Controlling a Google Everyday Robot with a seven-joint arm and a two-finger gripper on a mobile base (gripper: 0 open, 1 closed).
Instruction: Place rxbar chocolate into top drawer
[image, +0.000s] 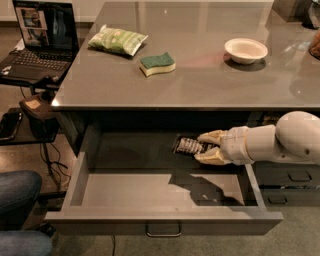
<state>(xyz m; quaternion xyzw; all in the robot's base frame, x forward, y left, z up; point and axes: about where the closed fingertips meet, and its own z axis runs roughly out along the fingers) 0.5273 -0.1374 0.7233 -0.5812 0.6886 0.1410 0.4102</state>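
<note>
Above the top drawer (165, 218), gripper (199, 148) fingers (211, 136) clamp the rxbar chocolate (188, 146), long axis pointing left.

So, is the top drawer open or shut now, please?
Open: the top drawer is pulled far out, grey floor showing; the gripper holds the rxbar chocolate over its back.

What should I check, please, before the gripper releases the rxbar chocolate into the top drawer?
1. Top drawer pulled fully open: ok.
2. Gripper shut on the rxbar chocolate: ok.
3. Bar is over the drawer's inside, near its back right part: ok.
4. Drawer floor below the bar is bare, only the arm's shadow there: ok.
5. Bar is low enough for a gentle drop: cannot tell.
</note>
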